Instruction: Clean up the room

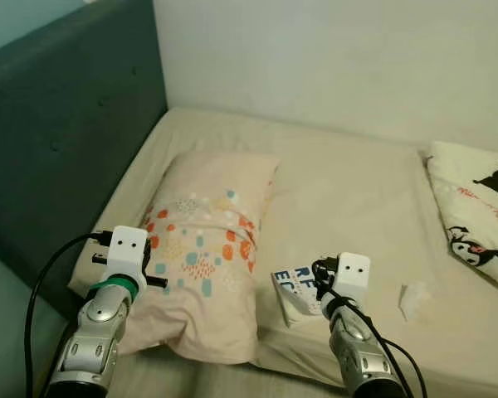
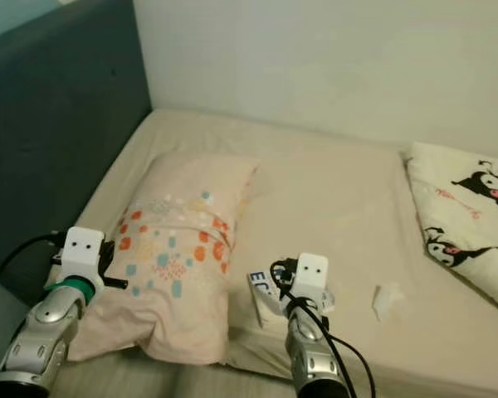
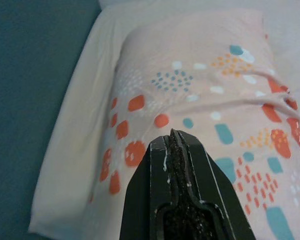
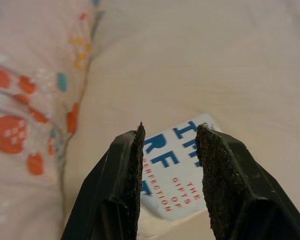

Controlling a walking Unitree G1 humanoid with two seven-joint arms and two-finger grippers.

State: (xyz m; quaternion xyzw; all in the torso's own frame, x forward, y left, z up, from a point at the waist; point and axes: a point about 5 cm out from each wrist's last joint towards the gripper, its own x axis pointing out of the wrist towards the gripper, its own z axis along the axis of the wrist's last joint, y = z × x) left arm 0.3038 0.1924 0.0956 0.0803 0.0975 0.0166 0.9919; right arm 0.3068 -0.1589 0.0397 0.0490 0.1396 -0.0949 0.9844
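**Book on bed, right gripper above it**

Book [image 1: 295, 292] lies flat on the bed [image 1: 357, 199], near the front edge, just beside the pillow [image 1: 203, 249] on its right side. White cover, large blue letters, smaller red print; thin, rectangular, glossy. Part of its right side is hidden behind the right arm.

Right gripper [image 4: 170, 145] hangs over the book, fingers [image 4: 127, 170] parted by a moderate gap with nothing between them; blue lettering shows through the gap. Rough, dark, grainy pads. The tips do not touch the cover.

Left gripper [image 3: 173, 145] is closed tight, pads pressed together, empty, pointing over the pillow's near end.

Pillow: soft, pale pink cloth, creased, printed with orange and teal dots and blocks. Bed sheet: plain cream, lightly wrinkled.

Small crumpled white scrap [image 1: 413, 298] lies on the sheet right of the book, apart from it. Cartoon-print blanket [image 1: 477, 211] at the far right edge. Dark teal padded headboard [image 1: 58, 141] on the left.
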